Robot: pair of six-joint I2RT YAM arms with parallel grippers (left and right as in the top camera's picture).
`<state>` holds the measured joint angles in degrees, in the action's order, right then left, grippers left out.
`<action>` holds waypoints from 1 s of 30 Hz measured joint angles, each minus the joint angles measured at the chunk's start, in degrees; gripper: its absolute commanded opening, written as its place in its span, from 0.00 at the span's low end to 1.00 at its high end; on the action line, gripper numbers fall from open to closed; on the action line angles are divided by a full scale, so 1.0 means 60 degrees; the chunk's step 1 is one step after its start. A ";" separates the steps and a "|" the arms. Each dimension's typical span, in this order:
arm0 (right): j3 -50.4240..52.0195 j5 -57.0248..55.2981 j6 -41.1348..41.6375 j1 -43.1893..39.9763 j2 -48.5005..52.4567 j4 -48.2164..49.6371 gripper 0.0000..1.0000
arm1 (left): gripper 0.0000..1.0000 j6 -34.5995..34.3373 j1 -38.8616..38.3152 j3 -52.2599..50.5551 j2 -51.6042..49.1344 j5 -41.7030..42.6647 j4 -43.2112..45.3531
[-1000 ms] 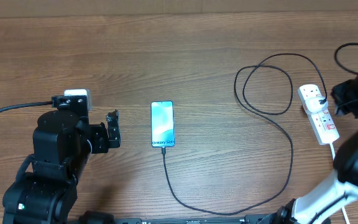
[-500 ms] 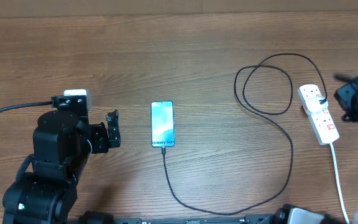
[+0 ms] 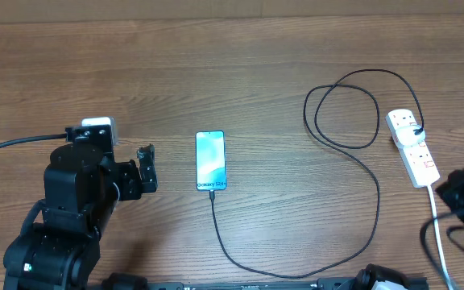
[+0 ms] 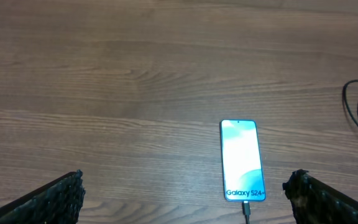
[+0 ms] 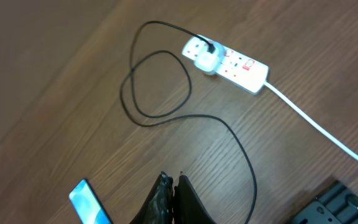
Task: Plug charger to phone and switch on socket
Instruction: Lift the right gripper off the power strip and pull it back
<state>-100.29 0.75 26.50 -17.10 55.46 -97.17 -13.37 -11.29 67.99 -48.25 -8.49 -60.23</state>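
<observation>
A: What does the left wrist view catch?
B: The charger (image 4: 246, 210) tip is in the phone (image 4: 242, 158), mid-table (image 4: 135, 74). The overhead and right wrist views show its loop reaching the socket (image 3: 413, 147) at the right.
A: And the grippers?
B: The left gripper (image 3: 147, 167) is spread wide and empty. The right gripper (image 5: 171, 182) is clenched on nothing.

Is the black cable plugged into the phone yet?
Plugged in, it seems: the tip of the charger meets the bottom edge of the phone, below the Galaxy text.
</observation>
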 measured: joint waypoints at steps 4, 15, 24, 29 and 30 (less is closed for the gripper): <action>0.0000 0.0171 -0.0222 0.0521 -0.0601 -0.0007 0.04 | 1.00 -0.0036 0.0000 0.0000 0.0025 -0.0069 -0.0055; 0.0015 0.0306 -0.1257 0.1989 -0.1290 -0.0004 0.04 | 1.00 -0.0535 0.0004 0.0000 0.0025 -0.0215 -0.0073; 0.1468 0.0251 -0.1413 0.1993 -0.2353 -0.0015 0.04 | 1.00 -0.0576 0.0000 0.0000 0.0025 -0.0273 -0.0022; 0.2193 0.0208 -0.1424 0.1993 -0.2856 -0.0022 0.04 | 1.00 -0.0576 0.0000 0.0000 0.0025 -0.0273 -0.0004; 0.2255 0.0193 -0.1421 0.1993 -0.2943 -0.0018 0.04 | 1.00 -0.0576 0.0000 0.0000 0.0025 -0.0273 -0.0007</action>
<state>-86.76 1.91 17.98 -5.15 37.80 -97.27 -16.82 -11.29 67.99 -48.10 -10.13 -60.27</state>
